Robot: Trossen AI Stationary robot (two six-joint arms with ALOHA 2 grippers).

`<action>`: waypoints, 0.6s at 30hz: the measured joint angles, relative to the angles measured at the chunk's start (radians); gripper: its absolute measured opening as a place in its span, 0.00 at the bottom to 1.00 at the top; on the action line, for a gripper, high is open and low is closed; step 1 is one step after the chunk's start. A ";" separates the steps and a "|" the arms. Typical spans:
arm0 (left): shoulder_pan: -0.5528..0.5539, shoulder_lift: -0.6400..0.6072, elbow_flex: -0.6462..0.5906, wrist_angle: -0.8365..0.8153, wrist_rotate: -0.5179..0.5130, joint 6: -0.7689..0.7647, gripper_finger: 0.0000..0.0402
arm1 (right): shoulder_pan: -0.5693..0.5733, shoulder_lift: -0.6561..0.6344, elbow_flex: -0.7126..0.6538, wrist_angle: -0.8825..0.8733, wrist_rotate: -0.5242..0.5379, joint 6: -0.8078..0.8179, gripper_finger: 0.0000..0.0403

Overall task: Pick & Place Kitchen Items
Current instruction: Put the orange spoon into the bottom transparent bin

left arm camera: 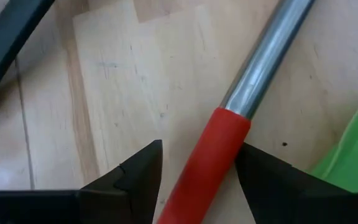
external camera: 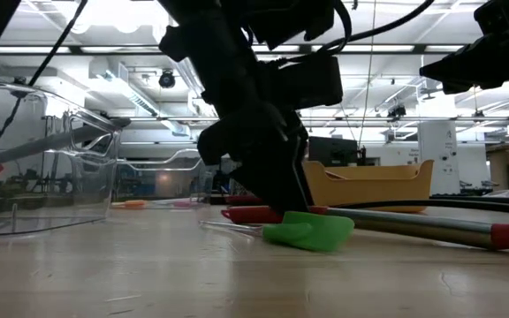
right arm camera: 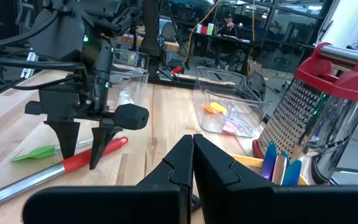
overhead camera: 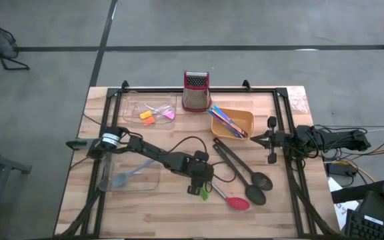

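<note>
Red handle of the red-headed spoon (left arm camera: pixel 204 158) lies between my left gripper's (left arm camera: pixel 197 171) spread fingers, long axis running mostly sideways; right gripper (right arm camera: pixel 191 163), pressed together, waits well apart.

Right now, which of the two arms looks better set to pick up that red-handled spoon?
Left. The left gripper is down with open fingers either side of the red-handled spoon. The right gripper, shut, waits by the table's right edge.

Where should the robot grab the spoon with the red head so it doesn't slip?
Best on the red grip at the handle's end, from straight above. The red-headed spoon lies flat on the table, and the left gripper already straddles that narrow red grip, fingers open on either side.
</note>
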 joint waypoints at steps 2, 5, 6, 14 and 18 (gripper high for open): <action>0.000 0.000 0.000 0.000 0.011 -0.002 0.48 | 0.000 0.000 0.000 0.000 0.000 0.000 0.02; 0.003 0.001 0.000 0.000 0.050 -0.003 0.38 | 0.000 0.000 0.000 0.000 0.000 0.000 0.02; 0.003 0.001 0.000 -0.001 0.059 -0.001 0.34 | 0.000 0.000 0.000 0.000 0.000 0.000 0.02; 0.008 -0.015 0.001 -0.005 0.123 -0.014 0.17 | 0.000 0.000 0.000 0.000 0.000 0.000 0.02; 0.005 -0.051 -0.002 -0.024 0.119 -0.038 0.17 | 0.000 0.000 0.000 0.000 0.000 0.000 0.02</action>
